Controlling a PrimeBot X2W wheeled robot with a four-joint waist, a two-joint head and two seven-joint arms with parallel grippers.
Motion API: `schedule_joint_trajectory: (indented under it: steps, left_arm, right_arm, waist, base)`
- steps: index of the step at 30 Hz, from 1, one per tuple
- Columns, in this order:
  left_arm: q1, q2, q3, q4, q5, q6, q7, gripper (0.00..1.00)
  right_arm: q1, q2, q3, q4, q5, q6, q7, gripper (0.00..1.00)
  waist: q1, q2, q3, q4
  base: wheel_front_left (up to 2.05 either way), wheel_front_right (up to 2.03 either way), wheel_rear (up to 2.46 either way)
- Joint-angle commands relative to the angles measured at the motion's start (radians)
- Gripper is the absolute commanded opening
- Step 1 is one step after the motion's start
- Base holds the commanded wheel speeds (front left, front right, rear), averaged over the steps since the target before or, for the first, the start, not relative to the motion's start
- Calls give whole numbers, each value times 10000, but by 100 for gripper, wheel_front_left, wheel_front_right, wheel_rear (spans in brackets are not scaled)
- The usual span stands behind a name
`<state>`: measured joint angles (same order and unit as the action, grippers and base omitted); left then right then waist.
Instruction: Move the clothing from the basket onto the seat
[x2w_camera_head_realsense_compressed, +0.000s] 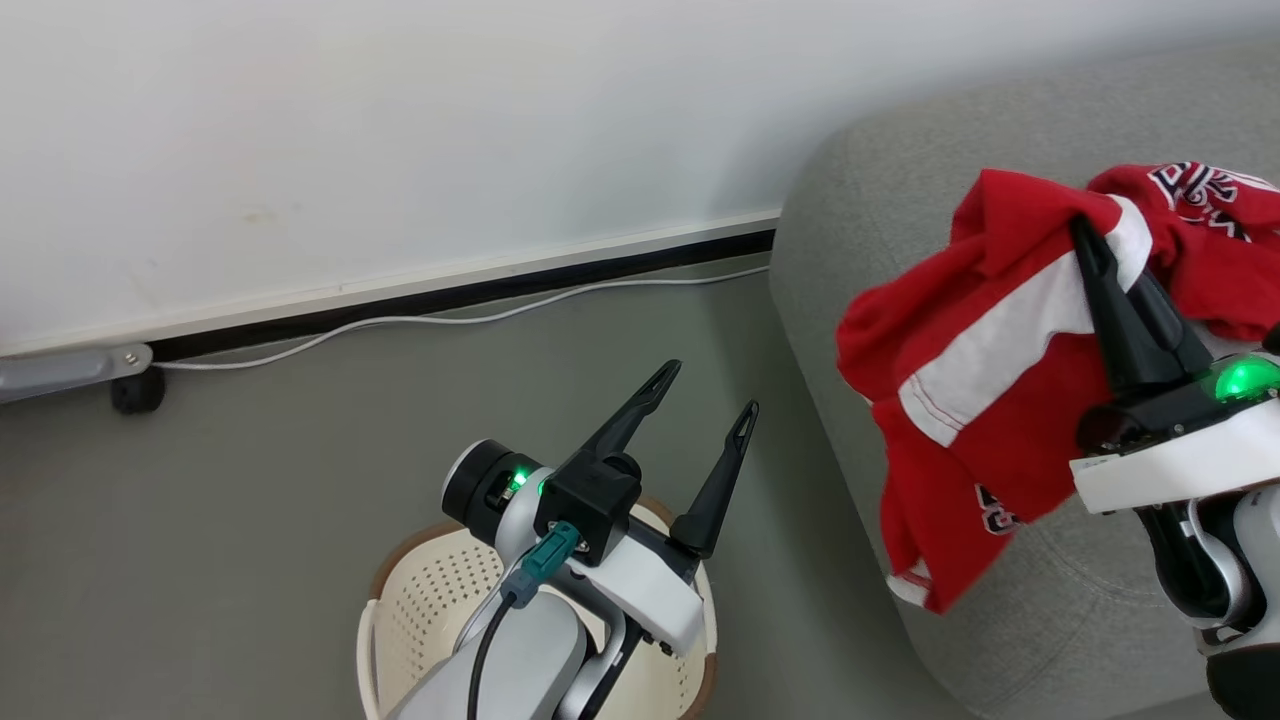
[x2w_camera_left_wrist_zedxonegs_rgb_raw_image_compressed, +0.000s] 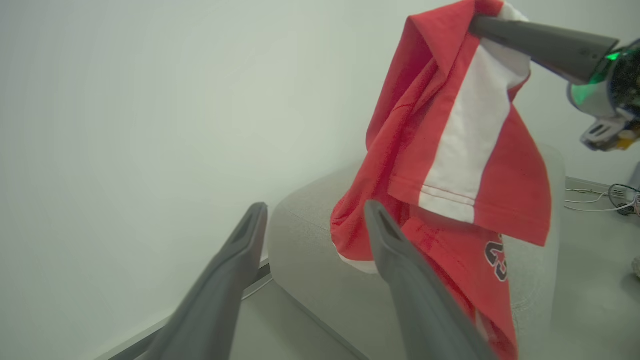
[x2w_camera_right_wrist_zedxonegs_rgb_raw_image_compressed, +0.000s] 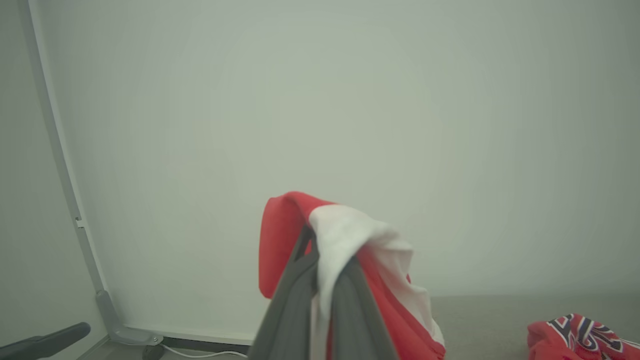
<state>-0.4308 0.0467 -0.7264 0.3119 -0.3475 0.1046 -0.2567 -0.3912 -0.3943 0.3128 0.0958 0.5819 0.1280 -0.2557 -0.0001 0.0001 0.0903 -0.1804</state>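
A red piece of clothing (x2w_camera_head_realsense_compressed: 960, 400) with a white panel hangs from my right gripper (x2w_camera_head_realsense_compressed: 1085, 232), which is shut on its top fold above the grey seat (x2w_camera_head_realsense_compressed: 850, 220). The left wrist view shows the same clothing (x2w_camera_left_wrist_zedxonegs_rgb_raw_image_compressed: 450, 150) dangling over the seat (x2w_camera_left_wrist_zedxonegs_rgb_raw_image_compressed: 310, 230) from that right gripper (x2w_camera_left_wrist_zedxonegs_rgb_raw_image_compressed: 477, 22). The pinch on the clothing (x2w_camera_right_wrist_zedxonegs_rgb_raw_image_compressed: 350, 235) shows up close at my right gripper (x2w_camera_right_wrist_zedxonegs_rgb_raw_image_compressed: 320, 250). Another red garment (x2w_camera_head_realsense_compressed: 1200, 215) lies on the seat (x2w_camera_right_wrist_zedxonegs_rgb_raw_image_compressed: 480, 315) behind it. My left gripper (x2w_camera_head_realsense_compressed: 710, 387) stands open and empty above the cream basket (x2w_camera_head_realsense_compressed: 420, 590), fingers spread (x2w_camera_left_wrist_zedxonegs_rgb_raw_image_compressed: 315, 209).
A white cable (x2w_camera_head_realsense_compressed: 450, 318) runs along the dark baseboard by the wall. A grey frame leg with a black caster (x2w_camera_head_realsense_compressed: 135, 390) stands at the far left. Grey floor lies between the basket and the seat.
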Motion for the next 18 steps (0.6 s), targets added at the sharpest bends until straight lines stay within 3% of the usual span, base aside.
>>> schedule_joint_trajectory:
  steps: [1,18]
  left_arm:
    - [-38,37,421,-239,-91,-107,-50,100]
    - [545,36,794,-385,-173,-482,-51,100]
  right_arm:
    - [78,-191,-187,-272,58,27,-61,0]
    - [538,-30,-1276,-242,66,27,-61,0]
  waist:
    - [1,-1,-116,-719]
    - [1,-1,-416,-3218]
  base:
    - [0,0,0]
    - [0,0,0]
